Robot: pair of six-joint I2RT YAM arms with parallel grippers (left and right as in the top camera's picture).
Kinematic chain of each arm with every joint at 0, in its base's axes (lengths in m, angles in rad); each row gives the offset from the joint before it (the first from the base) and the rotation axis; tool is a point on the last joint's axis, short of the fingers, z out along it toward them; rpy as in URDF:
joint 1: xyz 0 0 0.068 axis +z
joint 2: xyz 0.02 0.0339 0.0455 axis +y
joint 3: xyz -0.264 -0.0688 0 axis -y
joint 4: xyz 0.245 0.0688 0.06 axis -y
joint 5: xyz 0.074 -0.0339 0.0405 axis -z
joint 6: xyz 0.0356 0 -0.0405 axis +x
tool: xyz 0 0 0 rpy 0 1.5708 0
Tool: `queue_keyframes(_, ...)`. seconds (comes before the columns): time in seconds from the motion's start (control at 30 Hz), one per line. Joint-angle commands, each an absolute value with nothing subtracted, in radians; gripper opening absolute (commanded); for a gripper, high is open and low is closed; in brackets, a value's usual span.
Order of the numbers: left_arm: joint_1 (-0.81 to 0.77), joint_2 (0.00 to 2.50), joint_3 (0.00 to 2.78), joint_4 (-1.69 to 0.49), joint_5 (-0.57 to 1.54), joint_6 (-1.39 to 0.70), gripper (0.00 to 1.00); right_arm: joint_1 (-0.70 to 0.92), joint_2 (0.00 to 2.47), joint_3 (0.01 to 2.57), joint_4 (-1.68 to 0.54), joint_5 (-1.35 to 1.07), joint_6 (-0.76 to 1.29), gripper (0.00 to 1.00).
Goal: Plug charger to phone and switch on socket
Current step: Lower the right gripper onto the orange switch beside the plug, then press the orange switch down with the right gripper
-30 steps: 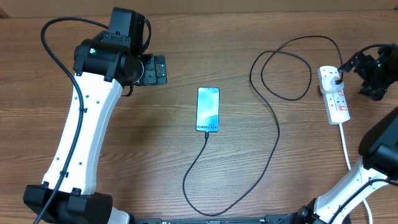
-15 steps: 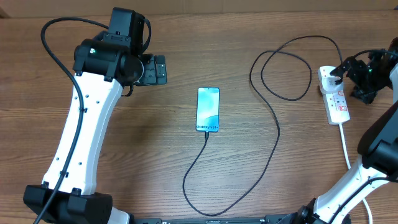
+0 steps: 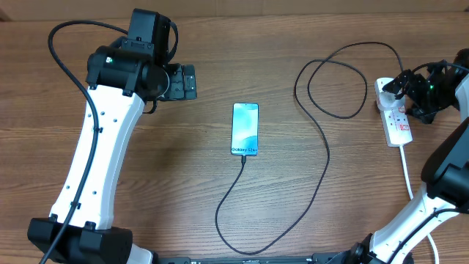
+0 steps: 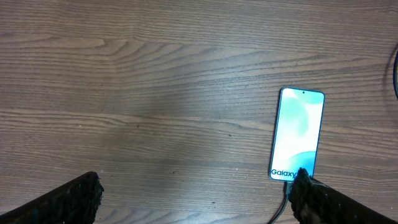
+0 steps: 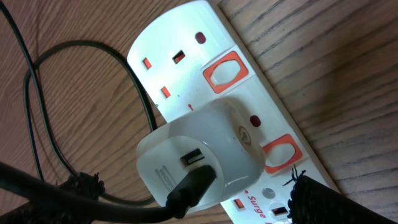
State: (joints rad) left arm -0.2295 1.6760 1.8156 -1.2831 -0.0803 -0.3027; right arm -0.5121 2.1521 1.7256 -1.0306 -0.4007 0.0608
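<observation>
Phone [image 3: 245, 129] lies screen-up mid-table, and the charger [image 3: 327, 158] already meets its lower short edge, looping off across the table [image 3: 183, 183] to the socket [image 3: 398, 125] at the far right. So by my reading, the switch is what's left.

The right fingers [image 3: 415, 89] hover spread wide over the strip's plugged end, gripping nothing. The left fingers [image 3: 188, 81] are parked far left, also spread and empty.

Here's the danger. In the right wrist view the white adapter [image 5: 205, 149] crowds its nearer switch [image 5: 280, 155], so a finger coming down could bump the adapter instead, or press the other switch [image 5: 227, 71] beside the empty outlet. The black plug [image 5: 189, 186] and cable sit right between the fingertips, so a snag there could tug the line and, I'd guess, pull the tip out of the phone. The strip isn't fixed down either, so an off-centre push may slide or tilt it rather than click the rocker.

The count:
- One phone
- One charger cable
- One power strip
- One adapter
- Two red-framed switches showing, with any others out of that view
- Two arms
</observation>
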Motion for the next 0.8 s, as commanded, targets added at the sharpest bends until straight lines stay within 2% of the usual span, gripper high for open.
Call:
queue_keyframes(0.0,-0.236,1.680,1.823,-1.282,-0.093,-0.284,1.00,-0.499,2.157,1.721,-1.016,-0.413,0.035,1.00)
queue_keyframes(0.77,-0.236,1.680,1.823,-1.283,-0.093,-0.284,1.00,-0.485,2.169,1.721,-0.956,-0.375,0.028,1.00)
